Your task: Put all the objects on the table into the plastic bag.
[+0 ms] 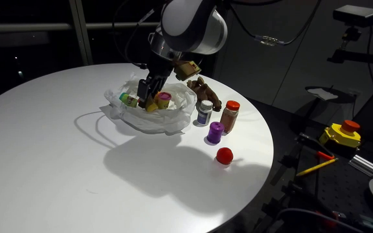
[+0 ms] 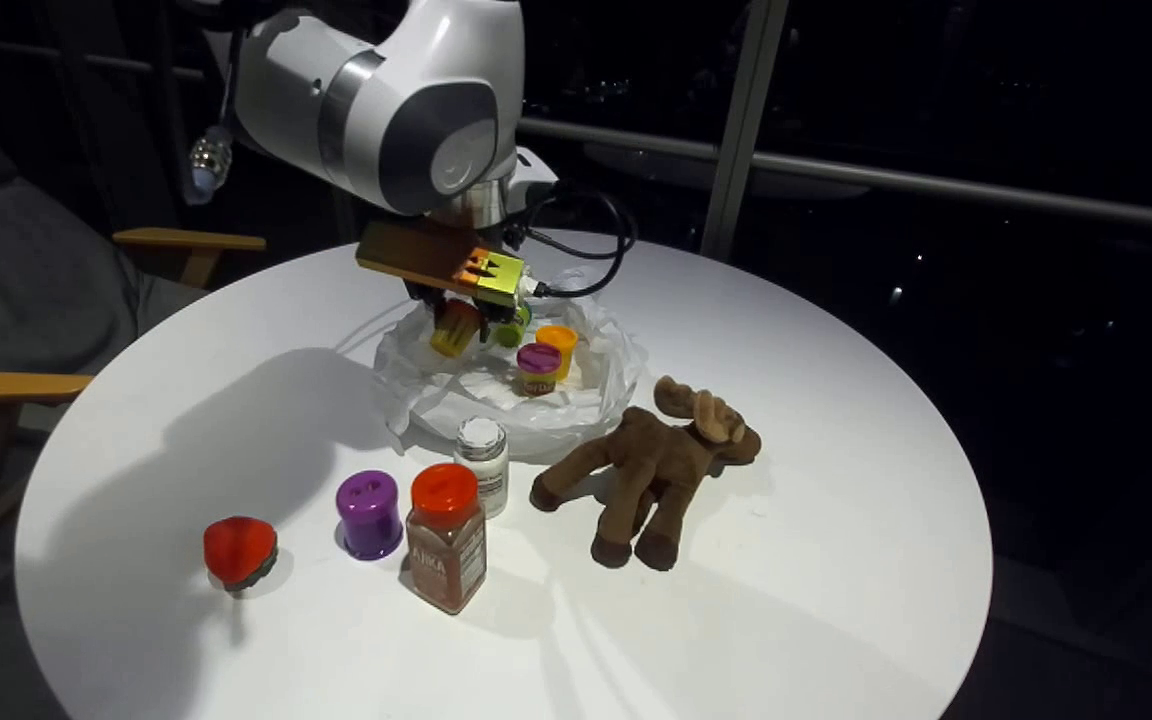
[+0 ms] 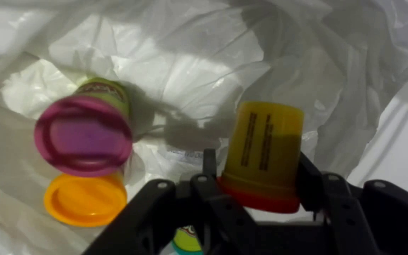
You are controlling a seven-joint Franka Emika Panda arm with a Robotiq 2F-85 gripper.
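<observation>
My gripper (image 3: pixel 259 170) is shut on a yellow cup with a red lid (image 3: pixel 267 141), which hangs tilted over the spread-out plastic bag (image 1: pixel 154 121). Within the bag are a purple-lidded cup (image 3: pixel 83 138), an orange cup (image 3: pixel 85 202) and a green-yellow can (image 1: pixel 129 99), partly hidden behind my gripper in the wrist view. Outside it, on the table (image 2: pixel 786 620), stand a white bottle (image 2: pixel 483 475), the red-capped brown bottle (image 2: pixel 448 560) and the purple cup (image 2: pixel 370 520). A red piece (image 2: pixel 238 550) and the brown toy animal (image 2: pixel 656 465) lie there too.
The toy animal and white bottle sit close beside the bag's rim. Beyond the round table edge, an exterior view has a yellow and red device (image 1: pixel 342 134) and a pencil (image 1: pixel 316 167). A chair (image 2: pixel 16 310) stands by the table.
</observation>
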